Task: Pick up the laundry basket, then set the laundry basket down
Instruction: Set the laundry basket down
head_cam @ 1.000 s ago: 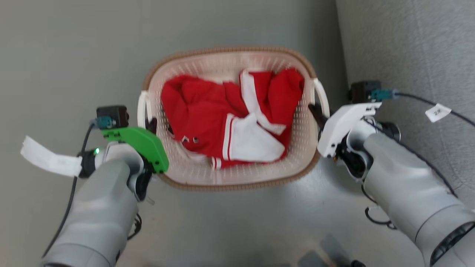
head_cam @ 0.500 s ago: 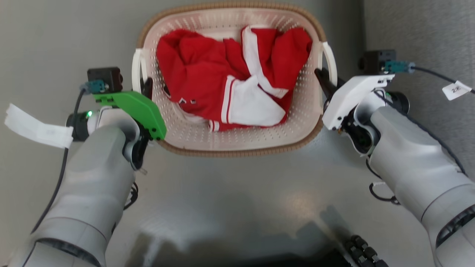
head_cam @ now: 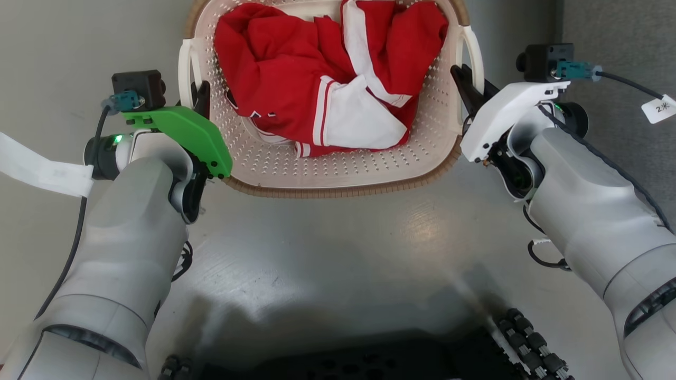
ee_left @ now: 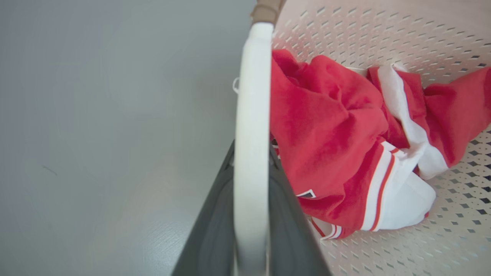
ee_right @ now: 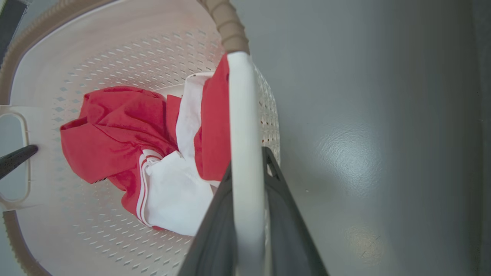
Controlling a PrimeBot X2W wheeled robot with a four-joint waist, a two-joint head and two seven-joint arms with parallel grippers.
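Both grippers clamped on the laundry basket [head_cam: 338,182] by its side handles.

The basket lay at the top middle of the head view, between the two arms and over a grey floor [head_cam: 338,253], its far rim cut off by the frame; whether it rested on the floor could not be told. The left gripper [head_cam: 199,92] was narrowed onto the left handle [head_cam: 185,63], with a dark finger pressed to each side of the white bar in the left wrist view. The right gripper [head_cam: 465,79] held the right handle [head_cam: 475,50] the same way. A red and white garment [head_cam: 296,79] lay crumpled inside. A small tag [head_cam: 660,108] on the right arm's cable read "2" and then an unclear mark. Any writing on the white label [head_cam: 37,169] on the left cable was too faint to read. Both forearms reached forward and angled inward, the left wrist under a green cover [head_cam: 185,132] and the right under a white cover [head_cam: 507,108].
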